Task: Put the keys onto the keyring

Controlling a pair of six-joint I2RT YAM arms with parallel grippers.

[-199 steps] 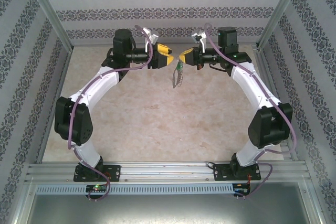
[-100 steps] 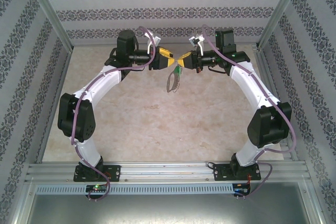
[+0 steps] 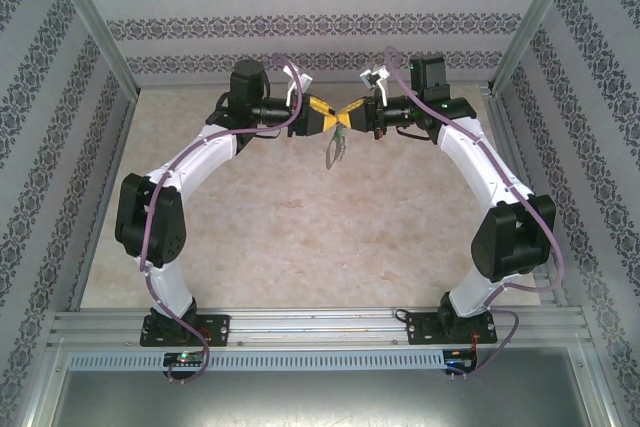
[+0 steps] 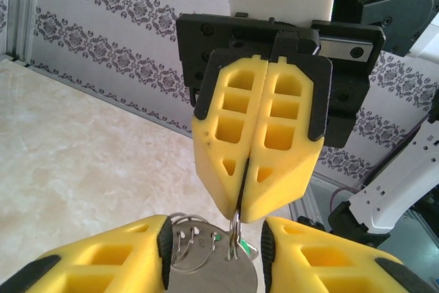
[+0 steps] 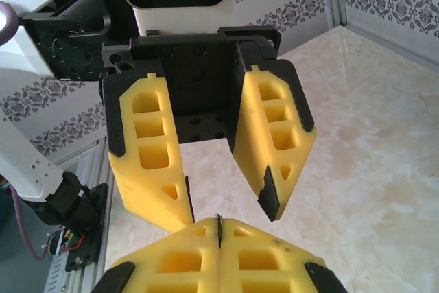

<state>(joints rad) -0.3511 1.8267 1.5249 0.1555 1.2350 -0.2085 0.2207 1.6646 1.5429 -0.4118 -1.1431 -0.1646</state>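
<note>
At the near edge of the worktop (image 3: 300, 237), well short of the right gripper (image 3: 352, 115), the two arm bases sit bolted to an aluminium rail (image 3: 320, 327). From there the left arm (image 3: 190, 162) and the right arm (image 3: 480, 162) curve outward and then in, and they meet nose to nose high over the far part of the worktop. The right gripper is pressed fully closed. In the left wrist view its yellow fingers (image 4: 274, 135) sit flat against each other and pinch the thin top loop of the keyring (image 3: 335, 150) at their tips. The rest of the keyring, a bunch of small wire rings and a flat silver piece, hangs straight below the right gripper, clear of the worktop. The key (image 3: 340, 129) hangs just under the right gripper's tips among those rings. Its green head shows as a small bright spot, while its blade is hard to separate from the other metal. The left gripper (image 3: 325, 119) faces the right gripper tip to tip and stands at a narrow opening. One finger sits on each side of the hanging metal just below the right gripper's pinch, very close to it, and whether the pads touch the metal cannot be told. From the right wrist camera a plain gap shows between those two fingers. Beyond the right gripper stands the patterned back wall (image 3: 320, 27).
</note>
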